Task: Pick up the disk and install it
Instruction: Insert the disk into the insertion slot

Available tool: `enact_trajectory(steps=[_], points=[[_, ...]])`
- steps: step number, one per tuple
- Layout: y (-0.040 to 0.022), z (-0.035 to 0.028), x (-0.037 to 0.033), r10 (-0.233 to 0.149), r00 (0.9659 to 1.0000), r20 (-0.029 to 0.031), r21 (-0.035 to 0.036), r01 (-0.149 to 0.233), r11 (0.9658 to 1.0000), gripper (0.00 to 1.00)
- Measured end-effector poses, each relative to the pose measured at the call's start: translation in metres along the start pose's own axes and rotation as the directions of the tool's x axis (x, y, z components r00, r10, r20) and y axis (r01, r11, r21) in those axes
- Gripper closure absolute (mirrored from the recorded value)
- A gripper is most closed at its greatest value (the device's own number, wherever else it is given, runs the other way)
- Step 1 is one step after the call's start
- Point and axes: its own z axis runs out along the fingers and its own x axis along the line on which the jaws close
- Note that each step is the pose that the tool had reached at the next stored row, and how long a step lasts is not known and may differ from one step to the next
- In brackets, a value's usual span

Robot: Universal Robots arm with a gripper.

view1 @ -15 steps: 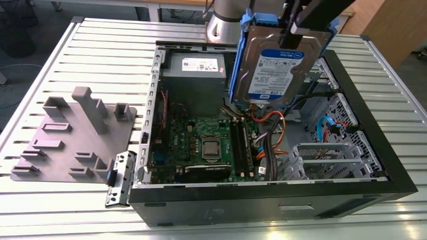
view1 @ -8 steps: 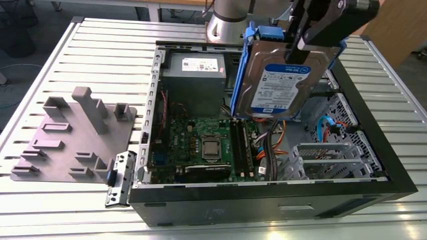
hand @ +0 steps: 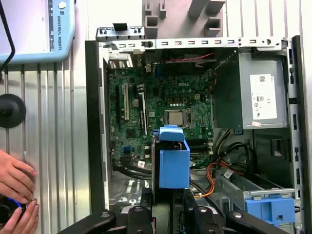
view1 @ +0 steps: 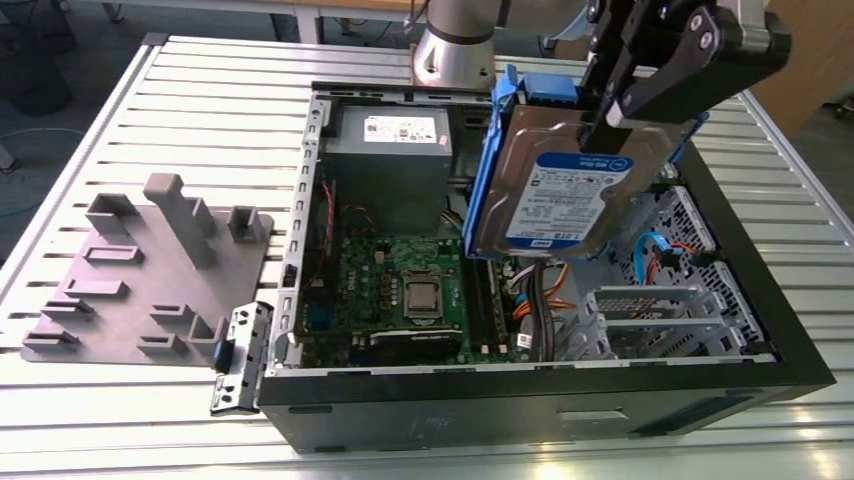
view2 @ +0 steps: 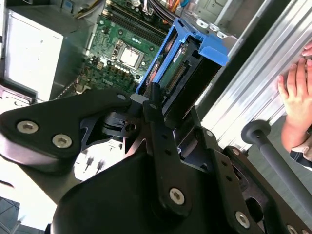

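Observation:
The disk [view1: 571, 195] hangs upright in the air over the open computer case [view1: 534, 405], its white-and-blue label facing the exterior view. Blue plastic rails run along its edges. My gripper [view1: 611, 128] comes down from above and is shut on the disk's upper part, one black finger lying across the label side. In the first wrist view I see the disk [hand: 173, 165] end-on, blue rail toward the motherboard, with my gripper [hand: 170, 208] clamped on either side. The second wrist view shows the disk [view2: 192, 56] beyond my gripper [view2: 173, 105], above the case's interior.
Inside the case lie the green motherboard [view1: 400, 285], the grey power-supply box [view1: 390, 150], orange cables [hand: 214, 178] and a blue latch with a metal cage [hand: 270, 207]. A grey fixture plate [view1: 134, 280] sits at the exterior view's left. A person's hands [hand: 14, 187] rest beside the case.

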Motion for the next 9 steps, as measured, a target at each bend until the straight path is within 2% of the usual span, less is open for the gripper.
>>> enact_trajectory(steps=[9], points=[[-0.0010, -0.0004, 0.0178, 0.000, 1.0000, -0.0002, 0.0000, 0.000, 1.0000, 0.65]])
